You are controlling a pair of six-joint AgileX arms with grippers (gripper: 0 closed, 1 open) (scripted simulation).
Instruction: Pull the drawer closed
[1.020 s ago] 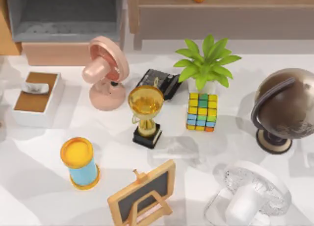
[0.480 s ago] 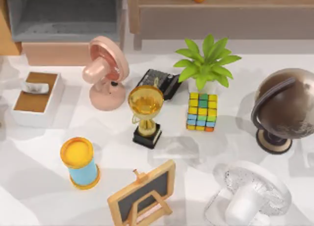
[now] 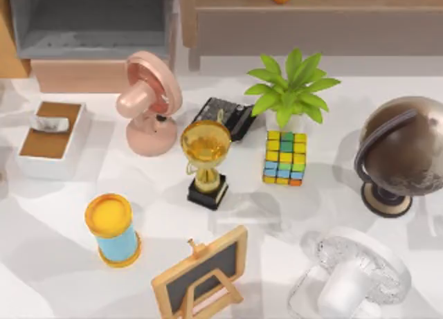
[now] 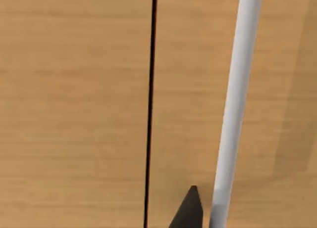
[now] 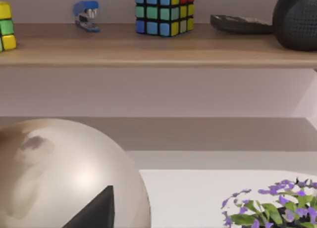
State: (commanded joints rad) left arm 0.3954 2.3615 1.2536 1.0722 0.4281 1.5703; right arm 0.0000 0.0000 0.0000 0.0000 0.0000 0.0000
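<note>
A wooden cabinet front (image 4: 74, 109) with a white bar handle (image 4: 235, 109) faces the left gripper (image 4: 188, 213), whose grip I cannot tell; the grey drawer (image 3: 90, 21), top left, stands pulled out, so closing looks undone; the right gripper (image 5: 91, 210) idles by the globe (image 5: 59, 173).

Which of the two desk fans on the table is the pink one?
The pink fan stands toward the table's left rear, beside the gold trophy. The other fan, white with a clear wire cage, sits at the front right, below the globe.
</note>
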